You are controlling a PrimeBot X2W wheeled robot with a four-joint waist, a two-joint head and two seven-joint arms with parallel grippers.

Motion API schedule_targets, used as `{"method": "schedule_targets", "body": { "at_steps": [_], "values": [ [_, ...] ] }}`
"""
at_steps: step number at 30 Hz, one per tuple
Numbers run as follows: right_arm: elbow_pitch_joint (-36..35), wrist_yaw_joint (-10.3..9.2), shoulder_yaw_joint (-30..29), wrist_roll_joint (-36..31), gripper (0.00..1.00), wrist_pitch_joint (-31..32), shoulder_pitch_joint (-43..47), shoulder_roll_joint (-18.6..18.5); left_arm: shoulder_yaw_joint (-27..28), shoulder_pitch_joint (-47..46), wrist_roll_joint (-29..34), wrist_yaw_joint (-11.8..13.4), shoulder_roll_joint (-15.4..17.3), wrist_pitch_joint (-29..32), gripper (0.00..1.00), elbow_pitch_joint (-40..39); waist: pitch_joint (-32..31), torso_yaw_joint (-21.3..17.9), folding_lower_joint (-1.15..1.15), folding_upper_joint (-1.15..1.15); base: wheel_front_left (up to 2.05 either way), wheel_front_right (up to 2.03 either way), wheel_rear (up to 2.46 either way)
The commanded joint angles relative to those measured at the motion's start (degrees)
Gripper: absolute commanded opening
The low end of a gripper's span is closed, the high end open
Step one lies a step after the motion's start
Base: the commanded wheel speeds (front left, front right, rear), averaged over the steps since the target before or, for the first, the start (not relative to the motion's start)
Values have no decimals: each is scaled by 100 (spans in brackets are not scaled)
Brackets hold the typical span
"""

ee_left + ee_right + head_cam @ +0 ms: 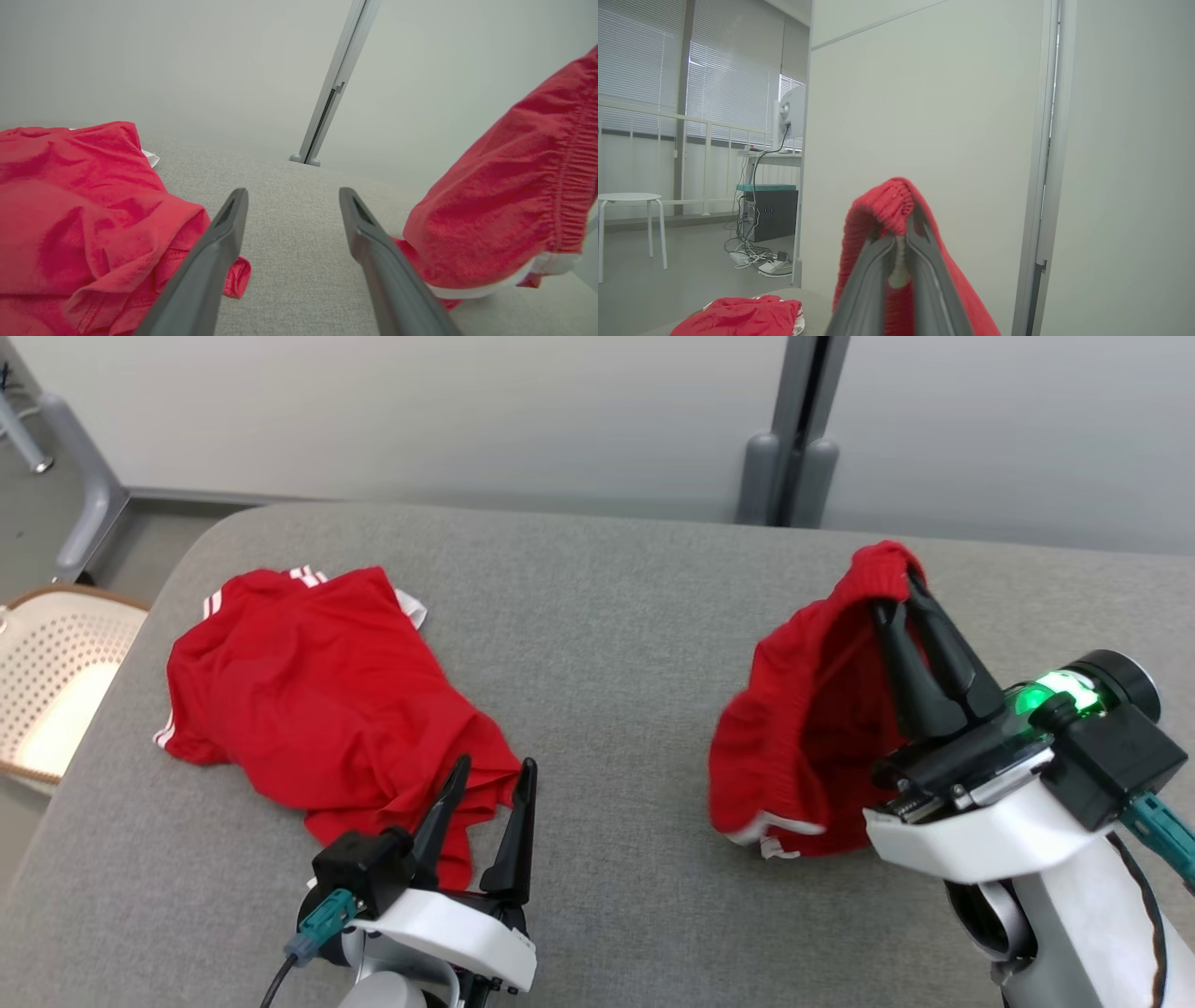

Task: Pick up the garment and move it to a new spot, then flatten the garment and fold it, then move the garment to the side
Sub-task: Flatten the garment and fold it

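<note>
Between the red shirt and red shorts, open grey tabletop

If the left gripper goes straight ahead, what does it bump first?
Likely nothing near: the left gripper aims over bare grey cushion, between shirt and shorts, toward the post. Depth is unclear.

Pale partition walls at the back, joined by a grey metal post. Grey fabric-covered surface in front, rounded corner. Cream perforated basket off its left edge. Past the partition: windows w/ blinds, white railing, white stool, desk w/ monitor, black box below it, cables on the grey floor. Even daylight.
</note>
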Motion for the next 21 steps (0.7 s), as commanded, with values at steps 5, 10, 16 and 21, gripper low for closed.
{"method": "schedule_targets", "body": {
  "at_steps": [5, 10, 16, 21],
  "values": [
    [-636, 0, 191, 211, 0, 93, -25, -335, 128, 119, 118, -59, 26, -11, 100, 67, -334, -243, 0, 0, 0, 0, 0],
    [-1236, 0, -495, -129, 0, 429, 201, -266, 110, 206, 149, -93, 26, -11, 100, 56, -434, -171, 0, 0, 0, 0, 0],
    [-2122, 1, -1438, -579, 0, 913, 489, -158, 121, 305, 174, -104, 26, -11, 100, 33, -418, -39, 0, 0, 0, 0, 0],
    [-2593, 1, -1835, -631, 0, 1227, 695, -233, 92, 196, 278, -163, 25, -12, 100, 99, -274, 77, 0, 0, 0, 0, 0]
  ]
}}
